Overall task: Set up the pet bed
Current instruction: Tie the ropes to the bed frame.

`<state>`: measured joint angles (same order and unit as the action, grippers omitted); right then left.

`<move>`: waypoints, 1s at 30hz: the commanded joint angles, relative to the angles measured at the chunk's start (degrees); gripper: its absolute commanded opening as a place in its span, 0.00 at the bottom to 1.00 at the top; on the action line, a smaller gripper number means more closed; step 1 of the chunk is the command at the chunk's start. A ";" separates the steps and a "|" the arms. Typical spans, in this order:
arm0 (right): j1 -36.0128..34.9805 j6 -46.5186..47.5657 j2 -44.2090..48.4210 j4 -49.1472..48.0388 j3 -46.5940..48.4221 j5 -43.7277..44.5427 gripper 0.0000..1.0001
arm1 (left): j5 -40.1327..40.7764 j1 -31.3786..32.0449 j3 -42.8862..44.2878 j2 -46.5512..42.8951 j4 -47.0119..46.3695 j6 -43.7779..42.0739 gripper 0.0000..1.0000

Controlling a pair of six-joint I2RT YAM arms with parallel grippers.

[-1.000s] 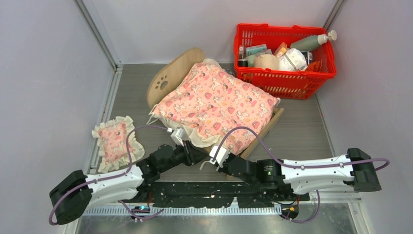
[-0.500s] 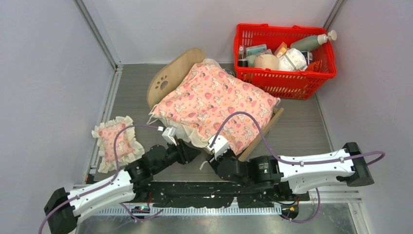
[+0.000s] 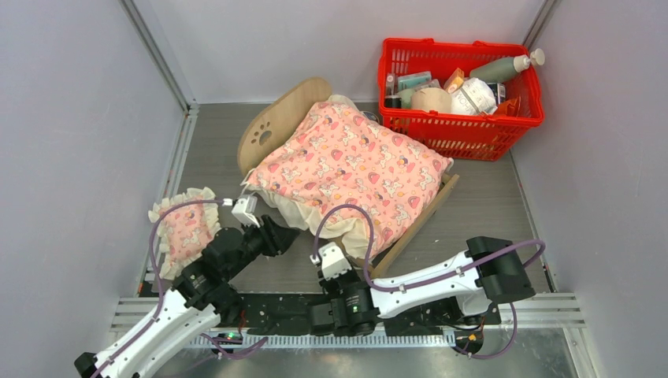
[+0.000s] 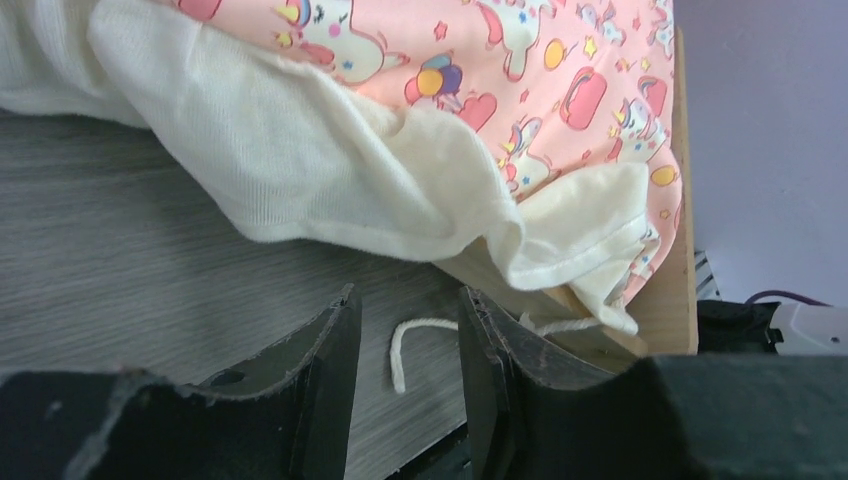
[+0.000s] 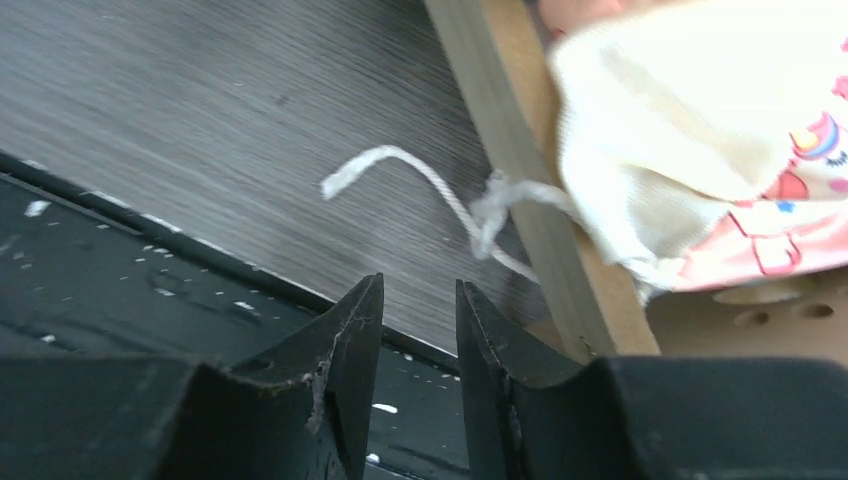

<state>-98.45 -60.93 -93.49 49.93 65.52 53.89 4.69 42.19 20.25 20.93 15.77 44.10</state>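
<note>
Your left gripper (image 4: 405,300) and right gripper (image 5: 420,285) have withdrawn from the blanket (image 3: 354,161) — jaws parted, holding nothing; it covers the pet bed (image 3: 295,98) — white string likely next

Top view: blanket (image 3: 354,169) covers the bed (image 3: 277,124). Mattress hidden in every view; only the headboard and one rail at lower right show. Basket (image 3: 473,132), upper right: most contents too small to name. My left arm (image 3: 157,331) runs off the lower left corner.
Left wrist view: blanket cut by top edge; string (image 4: 397,355) passes behind my finger at right.
Right wrist view: blanket blurred, upper right.
</note>
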 commanded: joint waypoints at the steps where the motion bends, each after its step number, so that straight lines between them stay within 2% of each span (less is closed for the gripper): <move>1: 1.11 -10.17 1.71 5.09 -1.95 1.49 0.38 | -2.57 -0.36 -0.10 -2.35 4.85 -1.21 0.44; 7: 2.60 -9.36 1.47 4.33 -4.45 2.38 0.35 | -3.96 -0.36 -2.30 -2.39 1.78 1.11 0.44; 15: 4.21 -3.32 0.93 -0.55 -6.60 3.82 0.29 | -4.42 -0.36 -2.62 0.40 -1.00 1.77 0.44; 16: 4.27 5.55 0.94 -1.68 -7.04 3.85 0.28 | -4.44 -0.36 -2.74 0.61 -1.33 1.78 0.44; 18: 4.64 -0.09 0.77 -3.35 -7.67 3.69 0.27 | -4.48 -0.36 -2.89 0.99 -1.77 1.63 0.44; 24: 5.77 0.55 -0.64 -5.47 -7.82 3.59 0.26 | -4.44 -0.36 -3.72 1.87 -4.08 1.58 0.43; 26: 5.88 0.82 -1.06 -5.46 -7.78 3.78 0.24 | -4.49 -0.36 -3.91 2.00 -4.48 1.69 0.43; 30: 5.92 1.59 -1.61 -5.52 -7.77 4.81 0.12 | -6.40 -0.36 -4.33 2.02 -5.68 1.63 0.43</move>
<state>-93.03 -60.05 -94.41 44.73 57.82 55.02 0.67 42.17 16.40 22.76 14.90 46.02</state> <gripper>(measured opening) 0.159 0.430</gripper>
